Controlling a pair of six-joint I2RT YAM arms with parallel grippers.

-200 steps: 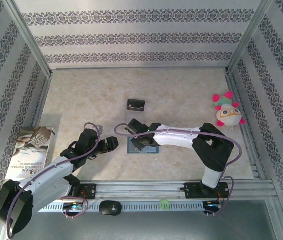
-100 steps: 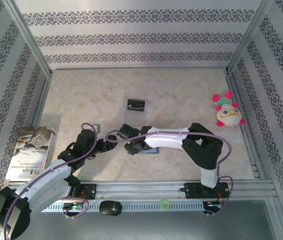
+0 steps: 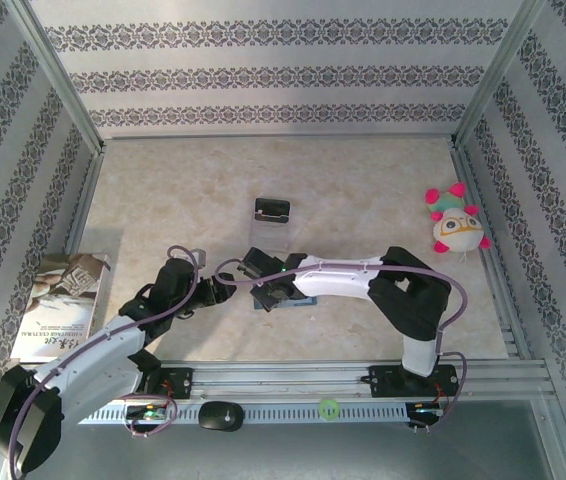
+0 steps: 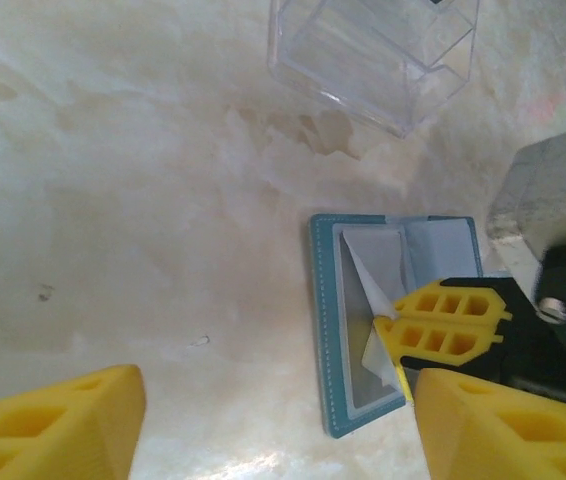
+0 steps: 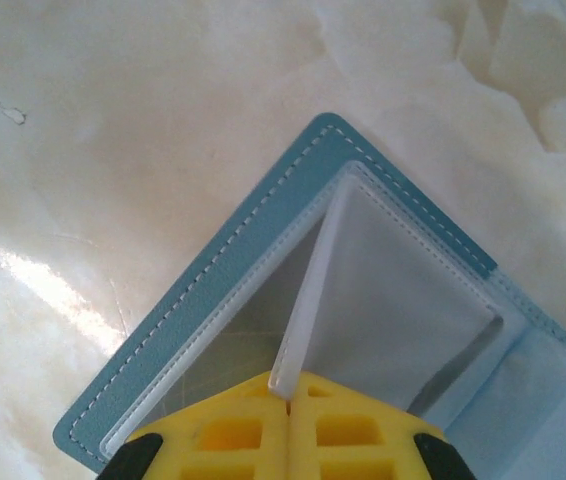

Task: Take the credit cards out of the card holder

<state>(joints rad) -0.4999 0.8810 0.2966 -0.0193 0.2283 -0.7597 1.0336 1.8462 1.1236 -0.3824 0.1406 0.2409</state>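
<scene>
The teal-blue card holder (image 3: pixel 306 299) lies open and flat on the table, showing its grey-blue inside (image 4: pixel 441 245) and its stitched border (image 5: pixel 213 270). My right gripper (image 5: pixel 288 385) is shut on the edge of one frosted plastic sleeve (image 5: pixel 303 290) and lifts that sleeve up off the holder. In the left wrist view the right gripper (image 4: pixel 383 325) pinches the raised sleeve (image 4: pixel 366 285). My left gripper (image 4: pixel 281 390) is open just left of the holder, with nothing between its fingers (image 4: pixel 53 425). No credit cards can be seen.
A clear plastic stand (image 3: pixel 271 210) with a black piece stands just beyond the holder, also near in the left wrist view (image 4: pixel 373 50). A magazine (image 3: pixel 63 305) lies at the left edge. A plush toy (image 3: pixel 456 222) sits at the right.
My right gripper has shifted slightly left over the holder and shut on a sleeve. My left gripper has stayed at the holder's left side, its jaws a little narrower.
</scene>
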